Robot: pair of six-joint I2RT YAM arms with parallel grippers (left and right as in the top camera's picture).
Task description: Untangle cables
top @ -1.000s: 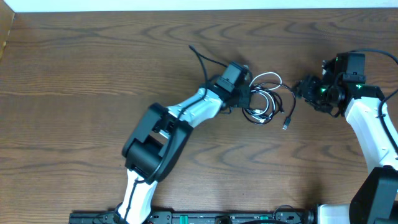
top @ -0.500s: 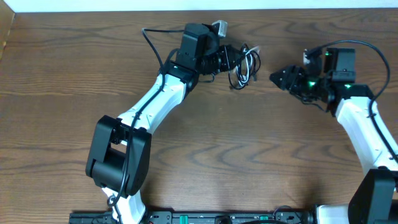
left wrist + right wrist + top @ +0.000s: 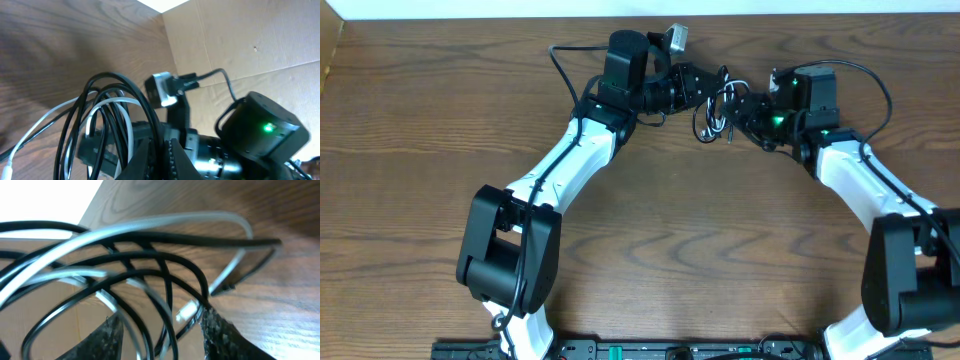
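Dark wood-grain counter (image 3: 420, 150) with a pale strip (image 3: 620, 8) along its far edge, tan cardboard (image 3: 240, 40) standing behind it in the left wrist view. Left arm (image 3: 570, 160) and right arm (image 3: 860, 185) both stretched toward the far middle of the counter, tips nearly meeting around one small tangle. Left claw (image 3: 161, 150) pinched together on the black cable (image 3: 149, 114), a strand of it running straight down into the narrow gap between the two tips. Black cable coiled in several overlapping loops above that grip, white cable (image 3: 165, 221) threaded through the same loops and trailing off leftward in the left wrist view, pale against the wood. Right claw (image 3: 160, 319) just beside the tangle on its right side, spread apart, rough black fingers (image 3: 215, 335) wide at the bottom of their own view, black and white loops crossing in front of them. Contact between those fingers and any strand: impossible to tell. One black loop poking out to the right in the right wrist view, soft shadow under it on the wood. Green light (image 3: 268, 128) glowing on the right arm's wrist, facing the left claw across the tangle. Lower loops resting on the counter or hanging clear of it: impossible to tell.
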